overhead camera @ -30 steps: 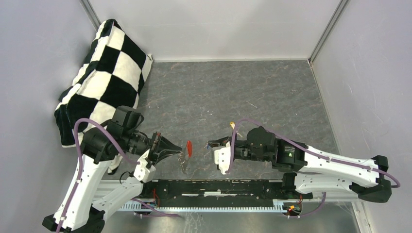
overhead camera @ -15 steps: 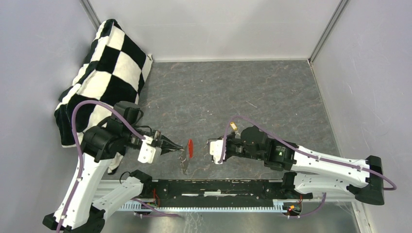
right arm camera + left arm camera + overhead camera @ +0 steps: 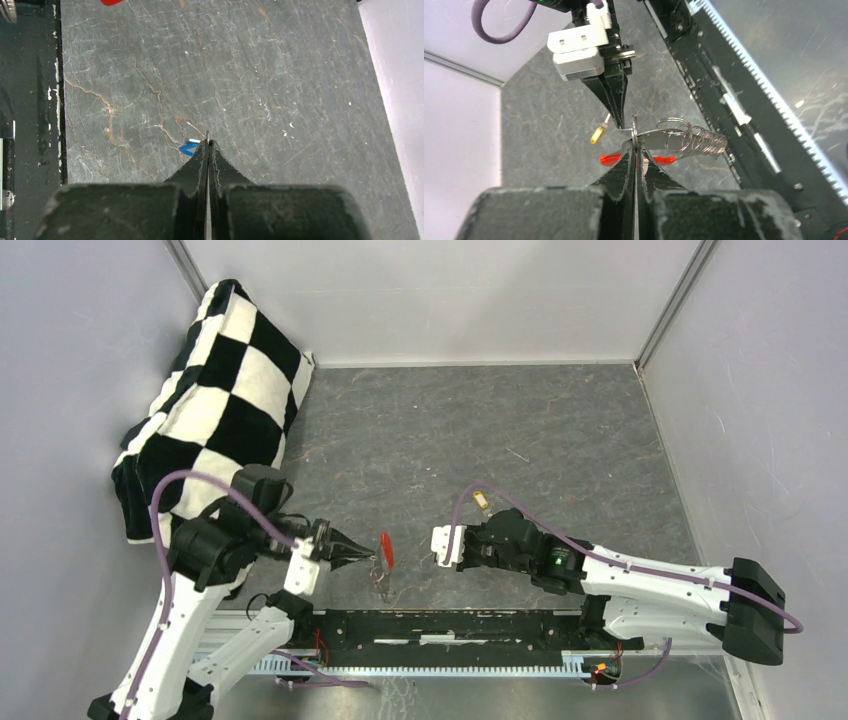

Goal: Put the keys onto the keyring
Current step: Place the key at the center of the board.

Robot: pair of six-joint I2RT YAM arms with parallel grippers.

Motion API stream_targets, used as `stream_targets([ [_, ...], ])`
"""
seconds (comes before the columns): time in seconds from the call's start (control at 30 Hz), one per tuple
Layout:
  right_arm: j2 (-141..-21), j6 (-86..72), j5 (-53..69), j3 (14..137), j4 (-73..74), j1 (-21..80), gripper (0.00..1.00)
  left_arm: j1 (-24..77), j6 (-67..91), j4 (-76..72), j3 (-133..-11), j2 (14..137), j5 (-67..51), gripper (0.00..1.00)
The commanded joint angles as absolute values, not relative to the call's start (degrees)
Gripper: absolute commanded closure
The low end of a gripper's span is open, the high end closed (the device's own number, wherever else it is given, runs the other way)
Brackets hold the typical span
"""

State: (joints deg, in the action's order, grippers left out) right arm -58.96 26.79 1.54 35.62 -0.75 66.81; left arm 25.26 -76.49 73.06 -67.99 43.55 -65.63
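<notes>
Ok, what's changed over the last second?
Both wrists rolled. The left claw turned, tilting the keyring it holds slightly; the right claw, pinching the blue-capped key, edged toward it as its arm stretched lower. Both claws stayed shut; the yellow-capped key lay unmoved.

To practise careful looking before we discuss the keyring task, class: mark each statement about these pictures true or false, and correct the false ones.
1. Both the left claw and the right claw are shut. True.
2. A blue-capped key sits at the right claw's tips. True.
3. The checkered cloth lies in the far right corner. False: the checkered cloth leans against the left wall, at the far left.
4. The right claw holds the red keyring. False: the keyring is at the left claw's tips, apart from the right claw.
</notes>
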Motion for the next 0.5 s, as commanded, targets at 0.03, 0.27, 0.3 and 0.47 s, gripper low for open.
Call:
stream_targets([
  [0.03,-60.24,23.67,2.9,34.24,-8.73,66.21,1.0,25.59,-97.93,74.54,-64.88,39.3,-62.25,0.98],
  [0.27,-61.91,22.99,2.63,32.86,-10.07,65.01,1.0,25.58,-103.66,74.6,-64.1,38.58,-61.96,0.98],
  [0.3,-62.32,22.79,2.64,32.63,-10.34,64.89,1.0,25.58,-104.73,74.96,-64.03,38.64,-61.9,0.98],
  [0.47,-63.51,22.24,3.06,31.6,-12.45,64.33,1.0,25.58,-107.77,76.55,-64.31,39.1,-61.15,0.98],
])
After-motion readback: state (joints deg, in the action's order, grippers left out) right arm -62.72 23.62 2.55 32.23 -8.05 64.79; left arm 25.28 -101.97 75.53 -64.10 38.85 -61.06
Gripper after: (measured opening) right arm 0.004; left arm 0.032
